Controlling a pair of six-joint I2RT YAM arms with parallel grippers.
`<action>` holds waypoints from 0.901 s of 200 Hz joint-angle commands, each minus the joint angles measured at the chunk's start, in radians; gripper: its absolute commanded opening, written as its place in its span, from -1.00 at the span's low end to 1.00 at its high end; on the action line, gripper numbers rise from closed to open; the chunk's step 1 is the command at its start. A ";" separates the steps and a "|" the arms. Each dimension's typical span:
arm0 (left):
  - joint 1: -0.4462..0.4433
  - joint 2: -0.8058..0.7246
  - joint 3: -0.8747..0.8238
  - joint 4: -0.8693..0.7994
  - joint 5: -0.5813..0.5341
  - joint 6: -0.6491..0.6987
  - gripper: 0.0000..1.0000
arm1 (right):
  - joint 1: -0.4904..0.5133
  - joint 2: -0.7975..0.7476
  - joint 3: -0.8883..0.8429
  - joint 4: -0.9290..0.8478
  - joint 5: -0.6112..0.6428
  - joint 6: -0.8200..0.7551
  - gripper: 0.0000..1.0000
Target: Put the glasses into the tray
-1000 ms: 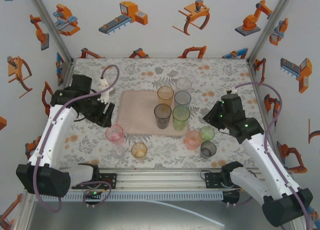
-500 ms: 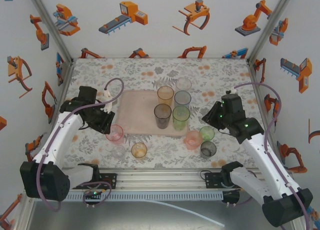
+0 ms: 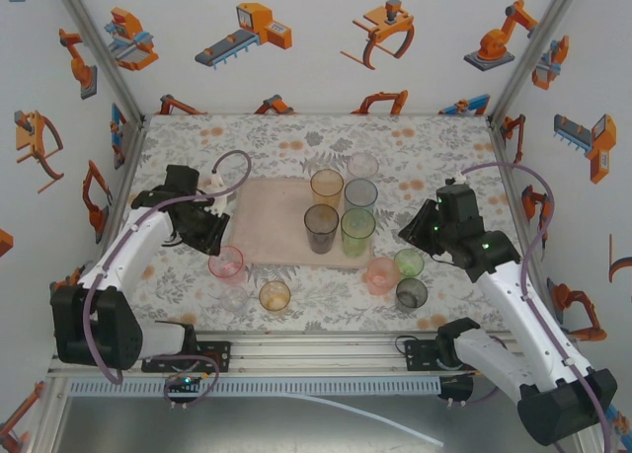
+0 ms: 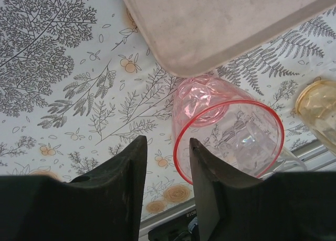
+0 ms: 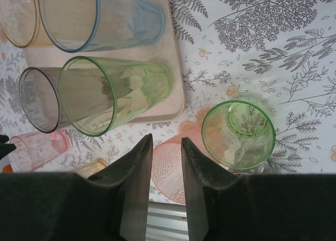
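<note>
Pick-up is in hand — the rim of the pink glass (image 4: 226, 131) is straddled by the narrowly parted left gripper (image 4: 167, 142), the tray (image 4: 220, 25) lying just beyond — so a pinch and lift are called for.

Bright, even light from above, faint soft shadows; all views sharp, small glints on the glasses (image 5: 113, 94).

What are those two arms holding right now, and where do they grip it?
Nothing is gripped yet. The left end effector straddles the pink glass at its rim, apparently with gaps on both sides; the right end effector is empty.
</note>
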 commanded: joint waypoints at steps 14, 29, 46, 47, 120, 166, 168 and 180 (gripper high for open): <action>-0.005 0.021 -0.017 0.019 0.028 0.016 -0.31 | -0.005 -0.002 0.020 0.006 0.004 0.002 -0.38; -0.007 0.026 -0.021 0.022 0.029 0.018 -0.33 | -0.005 -0.004 0.017 0.006 0.004 0.002 -0.38; -0.014 0.027 -0.030 0.028 0.028 0.017 -0.40 | -0.005 -0.010 0.011 0.007 0.008 0.004 -0.38; -0.014 0.027 -0.030 0.028 0.029 0.017 -0.40 | -0.005 -0.009 0.010 0.007 0.008 0.004 -0.38; -0.034 0.038 -0.037 0.036 0.033 -0.001 -0.64 | -0.005 -0.037 -0.012 0.004 0.018 0.008 -0.38; -0.036 0.035 0.000 0.016 0.025 -0.027 -0.78 | -0.005 -0.037 -0.012 0.005 0.021 0.008 -0.38; -0.035 0.035 0.002 0.015 0.024 -0.028 -0.79 | -0.004 -0.037 -0.012 0.006 0.021 0.008 -0.38; -0.036 0.033 0.018 0.002 0.026 -0.032 -0.80 | -0.004 -0.037 -0.012 0.007 0.021 0.008 -0.38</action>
